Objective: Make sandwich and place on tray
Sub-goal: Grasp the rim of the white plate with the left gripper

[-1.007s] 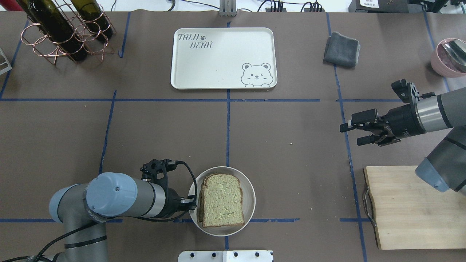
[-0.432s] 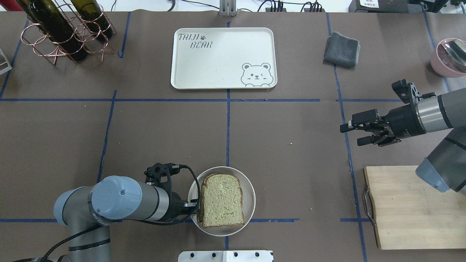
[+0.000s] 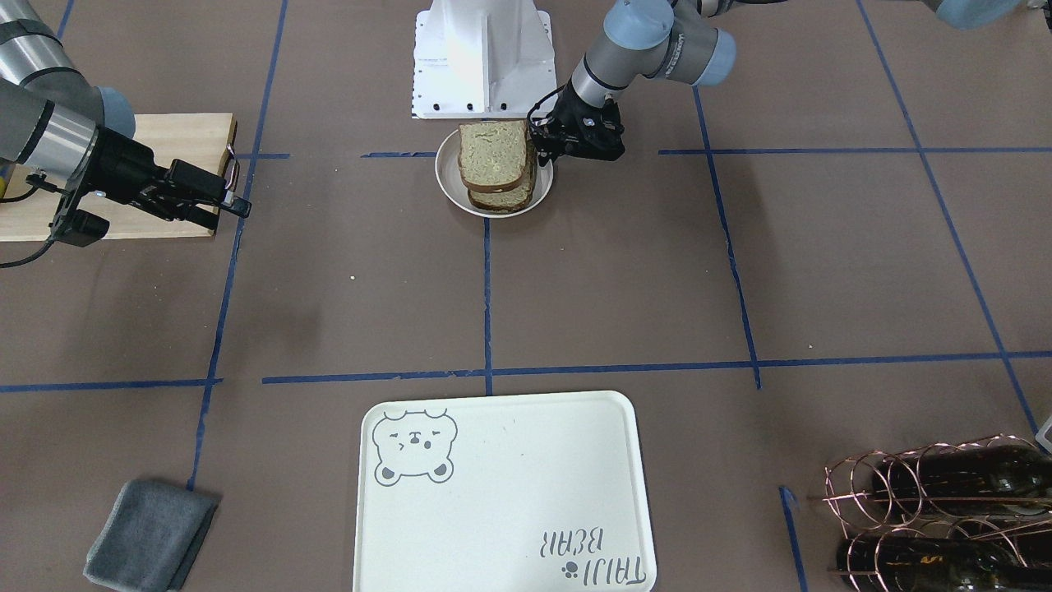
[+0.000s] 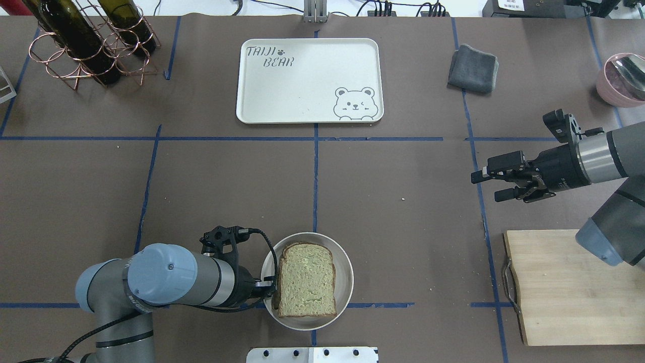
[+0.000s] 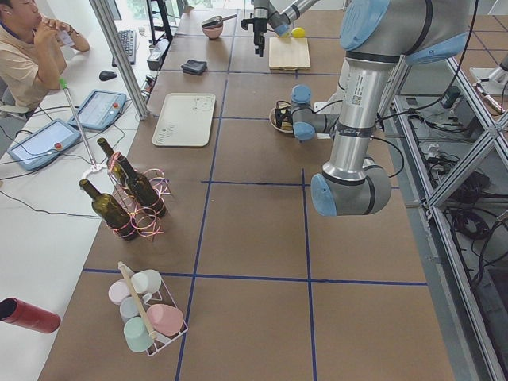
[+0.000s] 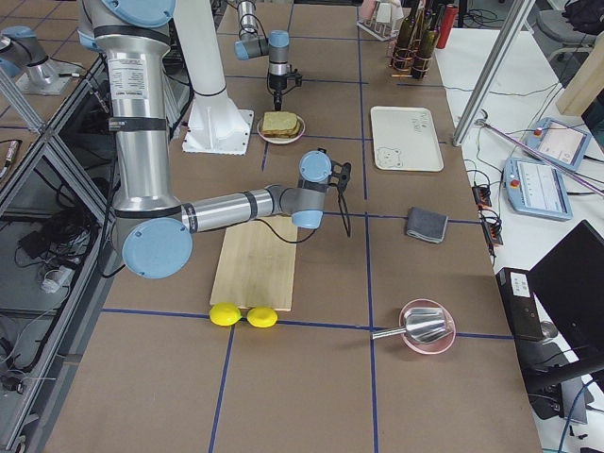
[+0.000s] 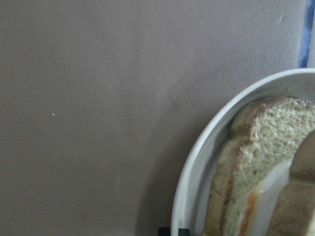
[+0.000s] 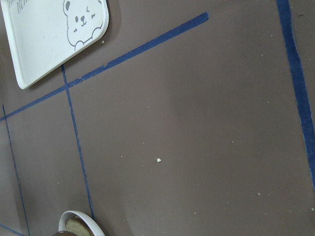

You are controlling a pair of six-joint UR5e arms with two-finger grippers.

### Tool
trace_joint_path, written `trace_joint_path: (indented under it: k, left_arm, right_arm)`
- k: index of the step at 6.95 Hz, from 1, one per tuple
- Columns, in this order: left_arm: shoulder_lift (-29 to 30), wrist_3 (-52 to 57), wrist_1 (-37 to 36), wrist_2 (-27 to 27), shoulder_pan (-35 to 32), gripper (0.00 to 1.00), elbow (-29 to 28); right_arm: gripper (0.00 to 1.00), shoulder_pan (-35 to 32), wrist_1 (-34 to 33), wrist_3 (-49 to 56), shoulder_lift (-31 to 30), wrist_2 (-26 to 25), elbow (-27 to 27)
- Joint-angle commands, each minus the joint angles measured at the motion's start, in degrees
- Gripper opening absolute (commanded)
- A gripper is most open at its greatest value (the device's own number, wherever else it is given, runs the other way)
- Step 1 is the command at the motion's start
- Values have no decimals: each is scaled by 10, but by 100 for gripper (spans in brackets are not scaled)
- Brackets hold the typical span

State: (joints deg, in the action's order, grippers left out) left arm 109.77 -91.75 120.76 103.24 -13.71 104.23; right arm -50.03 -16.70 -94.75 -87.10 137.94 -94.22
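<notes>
Sandwich built, carry pending
On a plate at the surface's robot-side edge; left end effector beside it, grip unclear, right end effector wide. Next: level lift to the far-edge tray.

Tan sandwich, cream bear-printed tray

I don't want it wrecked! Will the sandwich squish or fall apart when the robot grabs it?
Probably squishy: the sandwich is soft-looking bread, so a hard pinch may dent it. It might slide apart, since the slices sit offset with egg between them. Its airy, holey crumb suggests it's light.
</notes>
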Motion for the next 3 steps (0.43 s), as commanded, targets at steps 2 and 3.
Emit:
trace_joint_path:
  k: [2, 3]
  left_arm:
    - [25, -95, 7, 1, -2, 0, 14]
    - [38, -130, 7, 1, -13, 0, 14]
  right_arm:
    - [100, -20, 4, 0, -4, 41, -2]
    - [100, -21, 3, 0, -4, 41, -2]
